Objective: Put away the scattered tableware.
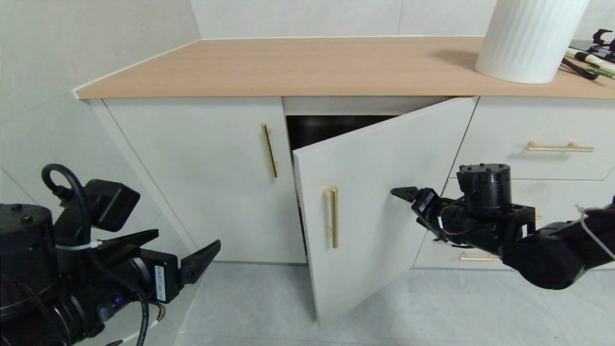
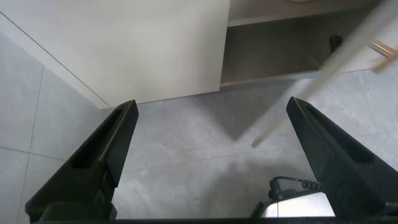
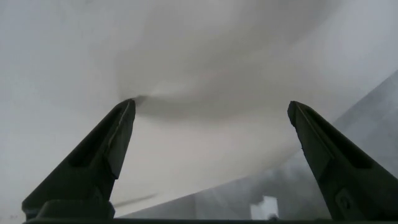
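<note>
A clutter of pen-like items and black parts lies at the far right of the wooden countertop [image 1: 288,67]. Below it, a white cabinet door [image 1: 384,192] with a gold handle [image 1: 332,217] stands partly open, showing a dark interior [image 1: 326,127]. My right gripper [image 1: 401,194] is open, right of the handle and close to the door's face [image 3: 199,56], fingers [image 3: 106,149] apart with nothing between them. My left gripper [image 1: 187,239] hangs low at the left, open and holding nothing [image 2: 211,106], facing the floor and the door's lower edge [image 2: 323,68].
A tall white ribbed container [image 1: 531,38] stands on the counter beside the clutter. The closed left door has its own gold handle [image 1: 269,150]. Drawers with gold handles [image 1: 559,147] lie to the right. Grey tiled floor [image 1: 250,298] spreads below; a wall closes off the left.
</note>
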Motion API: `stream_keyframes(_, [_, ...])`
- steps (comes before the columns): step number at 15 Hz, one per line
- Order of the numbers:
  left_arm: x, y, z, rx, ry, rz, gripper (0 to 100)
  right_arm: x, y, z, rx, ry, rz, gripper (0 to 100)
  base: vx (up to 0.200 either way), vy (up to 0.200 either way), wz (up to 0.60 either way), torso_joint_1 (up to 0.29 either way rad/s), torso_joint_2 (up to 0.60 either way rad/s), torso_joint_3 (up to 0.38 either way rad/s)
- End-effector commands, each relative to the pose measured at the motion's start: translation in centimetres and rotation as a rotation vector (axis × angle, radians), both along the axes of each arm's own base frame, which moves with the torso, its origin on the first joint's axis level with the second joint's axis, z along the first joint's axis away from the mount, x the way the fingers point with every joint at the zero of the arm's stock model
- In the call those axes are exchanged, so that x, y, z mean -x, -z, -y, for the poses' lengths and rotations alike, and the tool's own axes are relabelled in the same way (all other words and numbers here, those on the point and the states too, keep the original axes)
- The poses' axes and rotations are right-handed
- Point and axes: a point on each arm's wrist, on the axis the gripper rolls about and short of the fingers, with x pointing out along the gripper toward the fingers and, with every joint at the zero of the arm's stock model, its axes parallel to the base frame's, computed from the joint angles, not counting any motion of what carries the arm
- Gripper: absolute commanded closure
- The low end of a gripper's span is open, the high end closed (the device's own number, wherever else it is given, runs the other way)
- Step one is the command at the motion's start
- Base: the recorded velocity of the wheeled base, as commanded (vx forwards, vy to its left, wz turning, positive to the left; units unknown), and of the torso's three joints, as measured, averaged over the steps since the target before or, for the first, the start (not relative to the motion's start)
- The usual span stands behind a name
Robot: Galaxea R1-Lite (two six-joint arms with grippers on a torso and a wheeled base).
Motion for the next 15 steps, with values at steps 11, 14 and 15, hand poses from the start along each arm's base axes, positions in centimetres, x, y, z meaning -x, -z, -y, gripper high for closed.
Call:
stream_keyframes(11, [0.0, 0.1, 0.0, -0.002, 0.000, -0.003, 0, -5.3, 1.2, 0.0, -0.049, 0.257, 0.023, 0, 0.000, 0.000, 0.00, 0.000, 0.00, 0.000])
stream_keyframes(14, [0.0, 0.1, 0.0, -0.002, 0.000, -0.003, 0, -6.7, 1.7, 0.6, -0.049, 0.317, 0.033, 0, 0.000, 0.000, 0.00, 0.000, 0.00, 0.000])
stream_keyframes(15, [0.0, 0.1, 0.0, -0.001, 0.001, -0.003, 0, -7.2, 2.1, 0.9, -0.043, 0.338, 0.031, 0, 0.000, 0.000, 0.00, 0.000, 0.00, 0.000])
